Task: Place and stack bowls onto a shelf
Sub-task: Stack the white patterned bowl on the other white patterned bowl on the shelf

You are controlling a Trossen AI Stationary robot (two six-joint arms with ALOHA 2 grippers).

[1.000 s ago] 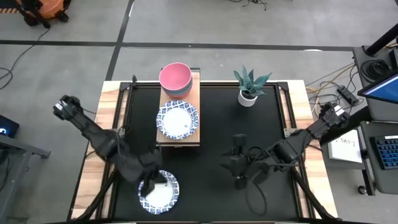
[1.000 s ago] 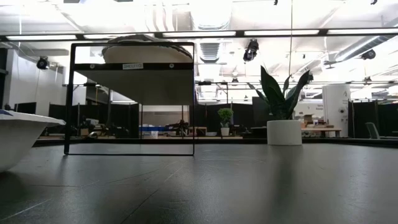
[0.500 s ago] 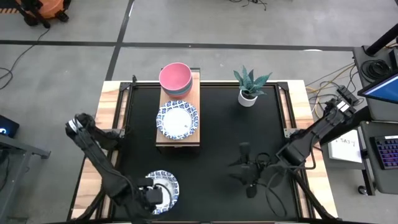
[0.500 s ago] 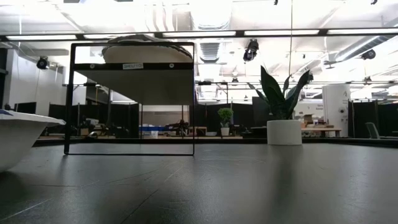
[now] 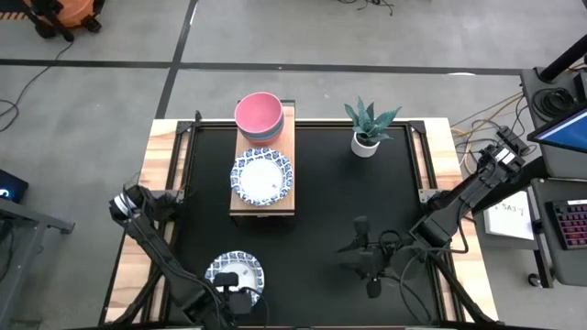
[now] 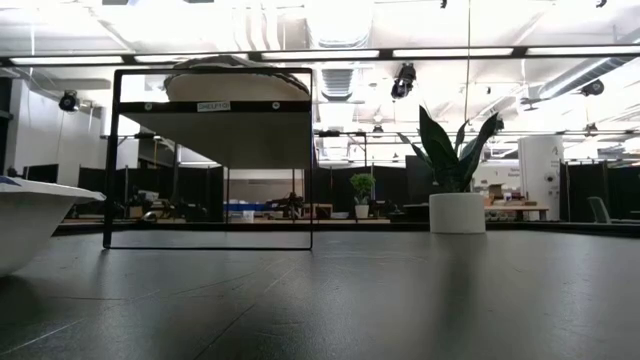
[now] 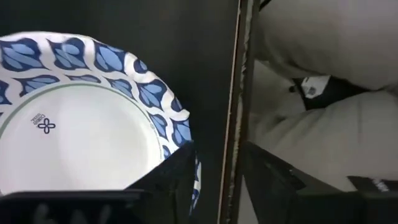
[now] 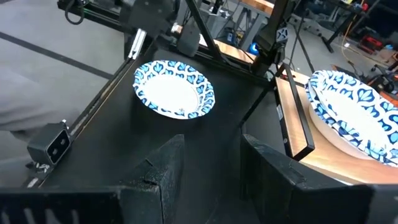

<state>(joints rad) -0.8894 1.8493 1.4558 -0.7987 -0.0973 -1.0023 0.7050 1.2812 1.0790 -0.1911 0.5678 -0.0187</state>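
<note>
A white dish with a blue patterned rim (image 5: 233,272) lies flat on the black table near its near left; it also shows in the left wrist view (image 7: 74,124) and at the low view's left edge (image 6: 20,222). My left gripper (image 5: 241,300) is open at the dish's near rim, by the table's near edge (image 7: 217,180). A second dish (image 5: 262,176) lies on the light-wood shelf (image 5: 266,209). A pink bowl (image 5: 258,113) tops a stack at the shelf's far end. My right gripper (image 5: 368,273) is open and empty over the near right of the table (image 8: 211,168). My left gripper has one finger (image 7: 177,174) in front of the dish's near rim (image 7: 180,134). I cannot tell whether it touches the rim. The dish lies flat on the table.
A white plant pot (image 5: 365,143) with a green plant stands at the table's far right, also in the low view (image 6: 457,212). The shelf rests on a black frame (image 6: 210,160) above the table. Bare black table lies between the two grippers.
My left gripper has drawn back from over the dish toward the table's near edge, and the dish stays on the table. My right gripper has gone a little toward the near edge.
</note>
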